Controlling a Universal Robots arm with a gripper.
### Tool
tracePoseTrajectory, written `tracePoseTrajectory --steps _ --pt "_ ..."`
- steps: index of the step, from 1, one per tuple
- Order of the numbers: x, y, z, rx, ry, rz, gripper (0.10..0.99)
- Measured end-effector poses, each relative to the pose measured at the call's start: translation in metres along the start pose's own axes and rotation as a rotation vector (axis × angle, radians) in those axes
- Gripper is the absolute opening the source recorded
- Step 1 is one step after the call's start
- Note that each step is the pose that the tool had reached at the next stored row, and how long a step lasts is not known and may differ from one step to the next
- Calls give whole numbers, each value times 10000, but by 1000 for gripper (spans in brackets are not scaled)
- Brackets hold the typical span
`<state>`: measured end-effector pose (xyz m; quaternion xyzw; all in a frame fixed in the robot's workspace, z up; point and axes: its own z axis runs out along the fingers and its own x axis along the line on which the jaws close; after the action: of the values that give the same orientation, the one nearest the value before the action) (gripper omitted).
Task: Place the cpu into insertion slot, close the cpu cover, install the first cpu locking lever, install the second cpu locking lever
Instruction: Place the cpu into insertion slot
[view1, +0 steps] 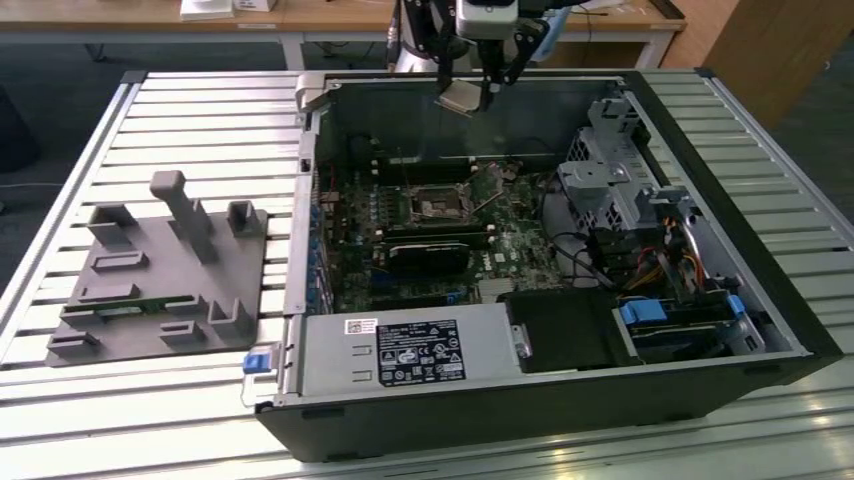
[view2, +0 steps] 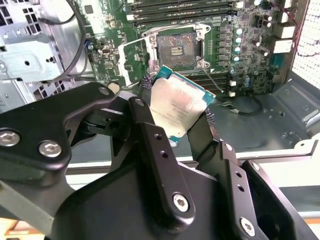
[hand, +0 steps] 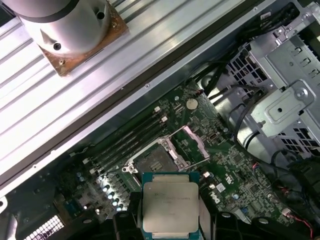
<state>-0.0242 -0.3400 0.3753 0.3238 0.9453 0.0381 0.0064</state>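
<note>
Nearest us, the black two-fingered hand (view2: 176, 122) is clenched on the cpu (view2: 176, 106), a small flat square chip with a dull silver-grey metal top and green edge. Its fingers (view2: 146, 127) press opposite edges. We cannot read the faint print on the chip. The cpu hangs over the green board, apart from the square black insertion slot (view2: 175, 49), whose contacts lie exposed. In the first wrist view the thin metal-frame cpu cover (hand: 192, 144) stands swung open beside the slot. The exterior view adds the black computer case (view1: 534, 415), a white-and-black label (view1: 416, 352) with unreadable print, and a grey fixture plate (view1: 160, 270) on the slatted metal desk (view1: 134, 410).
</note>
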Motion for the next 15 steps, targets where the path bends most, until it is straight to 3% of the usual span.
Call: tracePoseTrajectory --steps 15 --pt "2 -2 6 -10 -158 1929 537"
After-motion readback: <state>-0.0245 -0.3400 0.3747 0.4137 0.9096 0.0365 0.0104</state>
